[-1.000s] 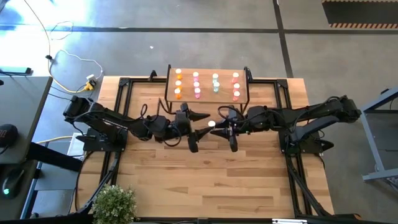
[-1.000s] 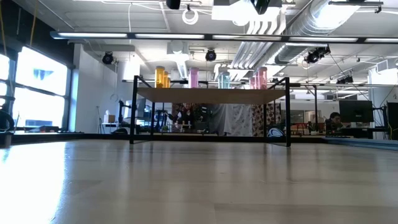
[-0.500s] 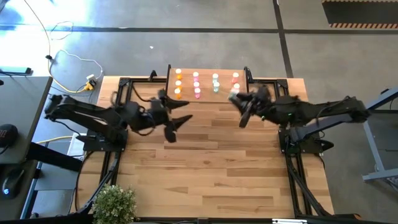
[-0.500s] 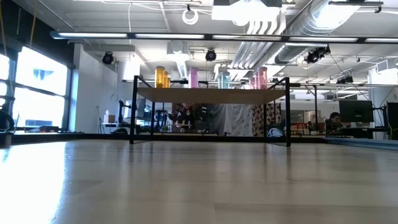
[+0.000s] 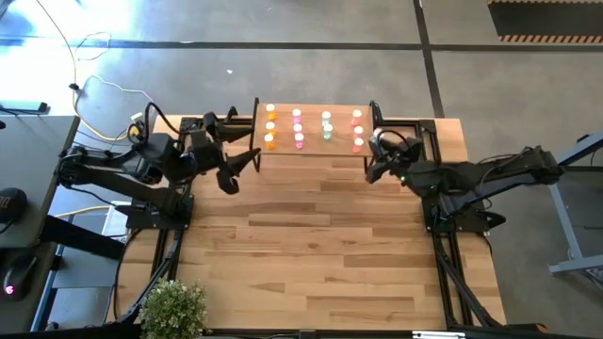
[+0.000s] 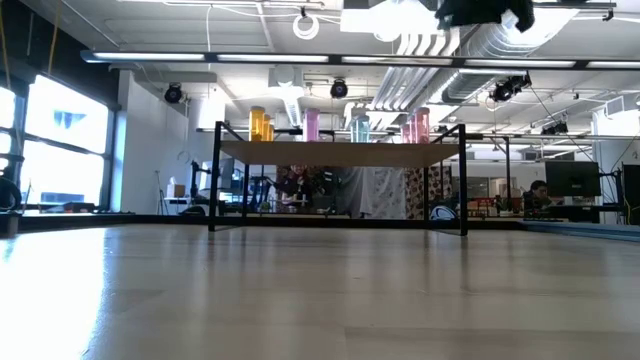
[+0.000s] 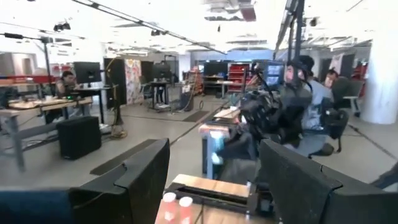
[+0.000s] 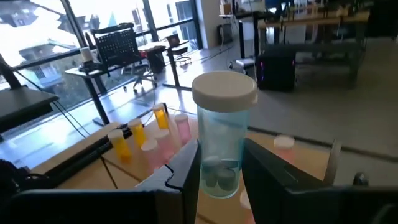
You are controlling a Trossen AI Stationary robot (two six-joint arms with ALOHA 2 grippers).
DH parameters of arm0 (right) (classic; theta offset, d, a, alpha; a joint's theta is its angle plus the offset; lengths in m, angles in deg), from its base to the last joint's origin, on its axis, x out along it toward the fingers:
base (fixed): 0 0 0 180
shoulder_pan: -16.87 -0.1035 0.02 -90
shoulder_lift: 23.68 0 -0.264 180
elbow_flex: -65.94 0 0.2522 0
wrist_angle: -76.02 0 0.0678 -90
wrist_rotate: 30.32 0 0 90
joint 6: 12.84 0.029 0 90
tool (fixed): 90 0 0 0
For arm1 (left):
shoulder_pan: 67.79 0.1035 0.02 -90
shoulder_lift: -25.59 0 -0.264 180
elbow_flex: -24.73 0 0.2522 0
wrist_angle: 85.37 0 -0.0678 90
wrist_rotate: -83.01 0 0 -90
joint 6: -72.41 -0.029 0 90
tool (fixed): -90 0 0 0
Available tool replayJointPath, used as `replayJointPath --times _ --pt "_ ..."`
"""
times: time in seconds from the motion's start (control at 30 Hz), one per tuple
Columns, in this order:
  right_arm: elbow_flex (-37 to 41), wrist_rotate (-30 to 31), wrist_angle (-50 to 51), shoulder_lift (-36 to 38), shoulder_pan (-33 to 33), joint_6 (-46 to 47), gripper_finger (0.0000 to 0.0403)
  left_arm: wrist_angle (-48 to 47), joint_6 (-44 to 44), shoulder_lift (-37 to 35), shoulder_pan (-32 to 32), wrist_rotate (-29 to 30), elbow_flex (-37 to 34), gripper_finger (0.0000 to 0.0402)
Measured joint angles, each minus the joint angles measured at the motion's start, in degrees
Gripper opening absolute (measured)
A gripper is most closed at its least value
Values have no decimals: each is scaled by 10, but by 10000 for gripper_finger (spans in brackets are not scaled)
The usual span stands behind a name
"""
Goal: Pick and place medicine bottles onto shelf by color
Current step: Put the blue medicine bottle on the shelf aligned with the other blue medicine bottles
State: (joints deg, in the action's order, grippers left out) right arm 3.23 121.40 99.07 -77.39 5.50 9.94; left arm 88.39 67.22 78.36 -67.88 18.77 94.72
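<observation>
The shelf (image 5: 316, 149) stands at the table's far edge on black legs, and it also shows in the low view (image 6: 340, 153). Orange (image 5: 270, 127), pink (image 5: 298, 127), teal (image 5: 327, 124) and red (image 5: 358, 130) bottles stand on it in rows. My right gripper (image 5: 375, 162), at the shelf's right end, is shut on a teal bottle (image 8: 219, 149) with a white cap. My left gripper (image 5: 242, 169) is open and empty, just off the shelf's left end, and its fingers stand wide apart in the left wrist view (image 7: 214, 186). My right gripper pinches the teal bottle's lower body (image 8: 214, 177) between its two fingers (image 8: 186, 171). The fingers come about level from the table's right side. The bottle stands upright, its cap (image 8: 225, 89) well above the fingers, lifted clear of the table.
The shelf's black frame posts (image 5: 374, 118) stand close to my right gripper. A potted plant (image 5: 174, 309) sits at the table's near left corner. The wide wooden tabletop (image 5: 320, 245) lies in front of the shelf. People and desks show in the room beyond.
Both grippers have left the table's middle and gone toward the far edge. My left gripper has swung left to the shelf's left end. My right gripper has swung right and far to the shelf's right end, carrying the teal bottle.
</observation>
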Motion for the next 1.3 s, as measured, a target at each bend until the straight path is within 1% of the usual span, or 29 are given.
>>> replayJointPath --times 0.1,0.17,0.3,0.37,0.47,0.6,0.7,0.8,0.9,1.07,1.3 --pt "50 -3 -29 0 0 72 94 -21 0 -6 12 0 0 241" --pt "89 -5 -81 0 -5 93 94 -34 0 -7 20 0 0 241" --pt "163 -6 -216 -12 -16 92 94 -57 0 -7 31 0 0 241" --pt "187 -6 -274 -26 -21 88 94 -61 0 -7 35 0 0 241" --pt "200 -5 -310 -58 -28 88 94 -65 0 -7 39 -1 0 241" --pt "186 3 -318 -120 -30 105 94 -65 0 -7 39 -1 0 241" --pt "174 24 -338 -183 -35 117 94 -65 0 -7 39 -1 0 241" --pt "154 69 -391 -253 -44 93 94 -65 0 -7 39 -1 0 241" --pt "122 108 -416 -318 -45 69 94 -65 0 -7 39 -1 0 241" --pt "60 114 -417 -399 -17 68 94 -65 0 -7 39 -1 0 241" --pt "-13 108 -417 -469 35 38 94 -65 0 -6 39 0 0 241"
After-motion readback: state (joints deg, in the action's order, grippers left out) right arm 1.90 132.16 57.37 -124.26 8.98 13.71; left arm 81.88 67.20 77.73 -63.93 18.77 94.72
